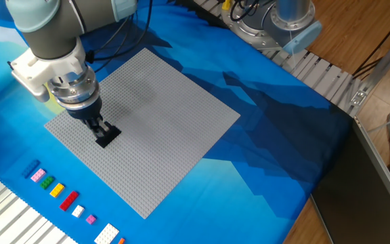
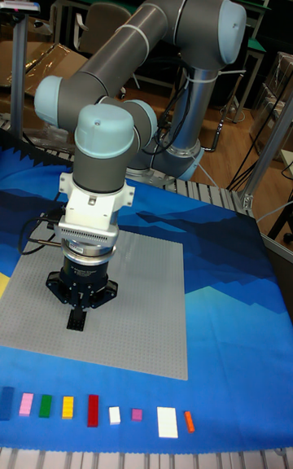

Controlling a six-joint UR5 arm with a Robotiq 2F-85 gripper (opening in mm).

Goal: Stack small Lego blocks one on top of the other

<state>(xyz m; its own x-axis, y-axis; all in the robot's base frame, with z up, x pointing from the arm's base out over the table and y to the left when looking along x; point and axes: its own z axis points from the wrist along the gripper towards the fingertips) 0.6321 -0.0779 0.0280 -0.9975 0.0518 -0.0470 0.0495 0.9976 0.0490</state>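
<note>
A flat black Lego block [image 1: 108,137] [image 2: 77,321] lies on the large grey baseplate [image 1: 161,115] [image 2: 146,314], near its left front part. My gripper [image 1: 101,128] [image 2: 79,309] points straight down onto it, its dark fingers pinched together at the block's top. The fingers and the block merge in colour, so the exact contact is hard to make out. A small blue Lego block [image 1: 32,169] [image 2: 6,402] lies off the plate, at the left end of a row of bricks on the blue cloth.
The row runs along the front edge: pink [image 1: 38,175], green [image 1: 46,182], yellow [image 1: 57,190], red [image 1: 68,199], then small white, pink, a larger white [image 1: 105,234] and orange. My arm's base [image 1: 283,20] stands at the back right.
</note>
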